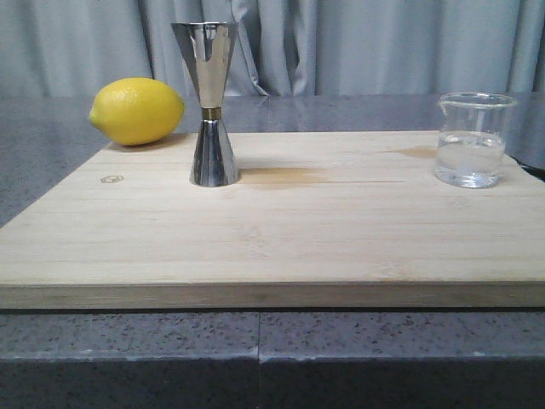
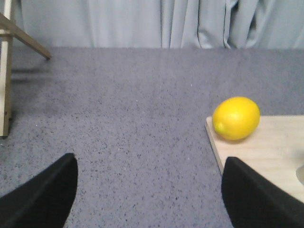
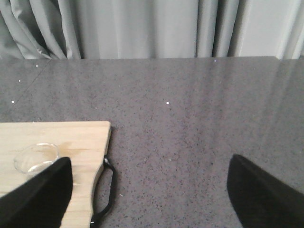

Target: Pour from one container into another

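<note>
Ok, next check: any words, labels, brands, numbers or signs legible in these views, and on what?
No text can be read in any view.
Wooden board: a small stamped mark near its left edge, too small to read.
Glass beaker: no markings can be made out; only clear liquid shows.
Steel jigger: a gold band, no lettering visible.
Lemon: no sticker or label.

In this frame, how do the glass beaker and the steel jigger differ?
The jigger is opaque polished steel with a gold waist band; the beaker is clear glass. The jigger is taller and hourglass-shaped, the beaker short and straight-sided with a pouring lip. The beaker holds clear liquid; the jigger's contents cannot be seen. Both stand upright on the wooden board, far apart, untouched.
</note>
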